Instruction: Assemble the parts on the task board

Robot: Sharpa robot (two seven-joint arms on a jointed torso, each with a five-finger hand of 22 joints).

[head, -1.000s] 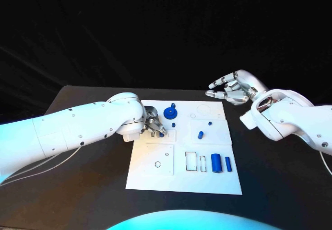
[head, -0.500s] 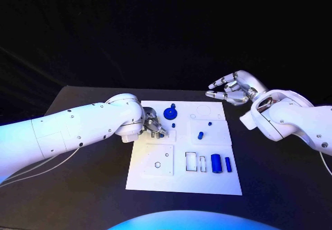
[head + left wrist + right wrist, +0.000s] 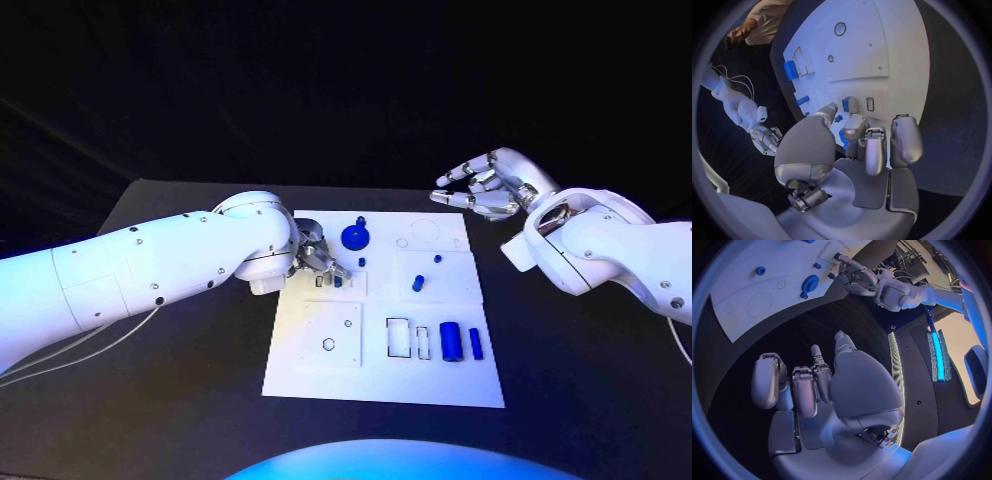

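Note:
The white task board point(image 3: 325, 370) lies in the middle of the black table. My left hand point(image 3: 316, 262) hovers low over the board's upper left area, fingers curled down. Thumb and a finger are close to a small blue part point(image 3: 844, 106) point(image 3: 336, 281) beside a small rectangular slot point(image 3: 870, 104). A round blue part point(image 3: 355, 237) point(image 3: 809, 284) stands just beyond this hand. My right hand point(image 3: 488, 186) hangs above the table past the board's far right corner, its fingers apart and half bent, holding nothing.
Small blue pegs point(image 3: 418, 281) stand in the board's middle. A blue cylinder point(image 3: 451, 341) point(image 3: 790, 70) and a thin blue bar point(image 3: 475, 343) lie at its right, next to two outlined slots point(image 3: 397, 337). Bare black table surrounds the board.
My left arm has rolled slightly while its hand stays at the same spot on the board. The right hand has not moved.

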